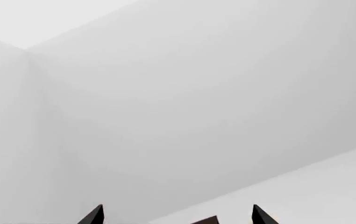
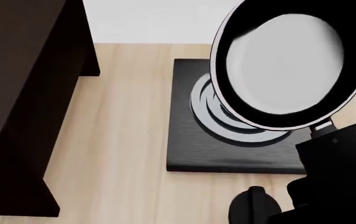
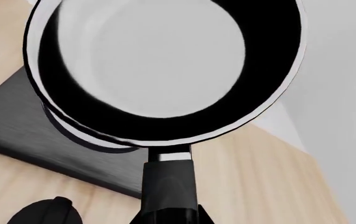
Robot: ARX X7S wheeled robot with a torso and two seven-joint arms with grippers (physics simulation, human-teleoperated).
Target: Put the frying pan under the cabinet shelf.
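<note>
The frying pan (image 2: 290, 60) is glossy black with a thin pale rim. It hangs tilted in the air above the burner plate, at the head view's upper right. My right gripper (image 3: 168, 215) is shut on the frying pan's black handle (image 3: 168, 179), and its dark body (image 2: 343, 149) shows at the lower right. The cabinet shelf (image 2: 22, 93) is a very dark brown cabinet filling the left side, apart from the pan. My left gripper (image 1: 178, 217) is open with nothing between its fingertips (image 1: 94, 215), and it faces white walls. It is out of the head view.
A square black burner plate (image 2: 184, 140) with concentric rings lies on the light wooden floor (image 2: 122, 140) under the pan. A rounded black part (image 2: 252, 205) sits near the front edge. A white wall (image 2: 146, 18) runs along the back. A dark brown sliver (image 1: 206, 220) shows below the left fingertips.
</note>
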